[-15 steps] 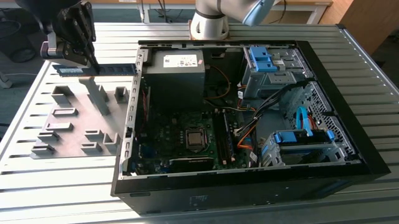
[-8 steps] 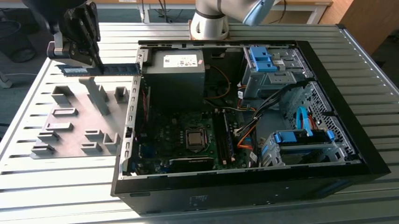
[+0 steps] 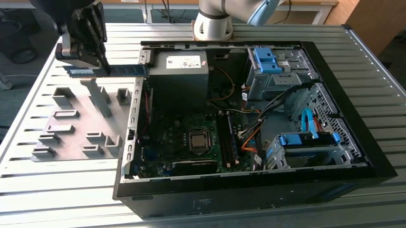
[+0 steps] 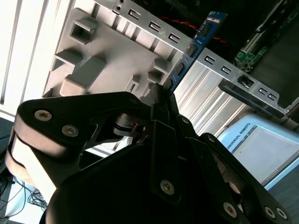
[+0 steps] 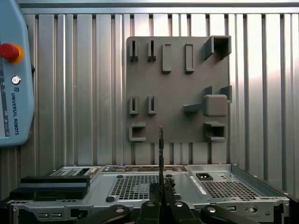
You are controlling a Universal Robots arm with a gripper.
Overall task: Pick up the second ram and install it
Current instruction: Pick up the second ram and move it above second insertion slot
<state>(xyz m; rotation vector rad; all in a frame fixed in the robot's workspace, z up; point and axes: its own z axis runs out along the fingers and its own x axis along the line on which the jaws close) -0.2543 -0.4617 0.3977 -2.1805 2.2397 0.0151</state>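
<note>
Ribbed metal slats form the tabletop (image 3: pixel 57 190), where a flat grey plastic holder plate (image 3: pixel 73 128) with raised blocks and slots lies just beside the open black computer case (image 3: pixel 254 194). My hand (image 3: pixel 101 69) is clamped on the second ram (image 3: pixel 127 70), a thin blue-green board with black chips. I hold it level in the air above the plate, and one end reaches the case's steel rim near the boxy power supply (image 3: pixel 180 71). In the first wrist view the board appears edge-on as a narrow strip, near a perforated case panel (image 5: pixel 135 186).
</note>
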